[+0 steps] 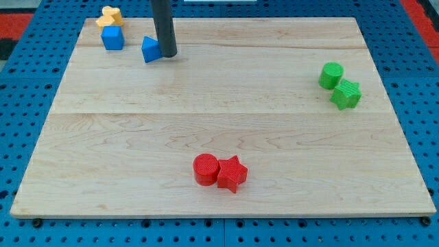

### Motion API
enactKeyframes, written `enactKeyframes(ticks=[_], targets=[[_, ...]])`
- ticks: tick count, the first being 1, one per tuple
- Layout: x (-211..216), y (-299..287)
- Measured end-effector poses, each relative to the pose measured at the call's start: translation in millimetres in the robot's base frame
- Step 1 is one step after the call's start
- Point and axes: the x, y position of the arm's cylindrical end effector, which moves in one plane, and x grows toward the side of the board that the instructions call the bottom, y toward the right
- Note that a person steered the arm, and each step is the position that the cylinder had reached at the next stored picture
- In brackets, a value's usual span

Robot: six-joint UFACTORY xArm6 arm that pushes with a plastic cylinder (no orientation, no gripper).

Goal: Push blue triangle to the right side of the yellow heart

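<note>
The blue triangle [150, 49] lies near the view's top left on the wooden board [219, 130]. My tip [168, 54] stands right against the triangle's right side. The yellow heart [109, 16] sits at the board's top left corner, up and to the left of the triangle. A blue cube [112, 38] lies just below the heart and to the left of the triangle.
A green cylinder [330, 74] and a green star [346, 94] lie at the view's right. A red cylinder [205, 169] and a red star [232, 173] touch each other near the view's bottom centre. Blue pegboard surrounds the board.
</note>
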Motion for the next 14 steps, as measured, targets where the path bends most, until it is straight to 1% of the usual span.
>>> enactKeyframes(ticks=[1,2,3,7,13,14], targets=[[5,12],[34,22],[30,-14],[-37,-62],[-84,-60],[-84,-21]])
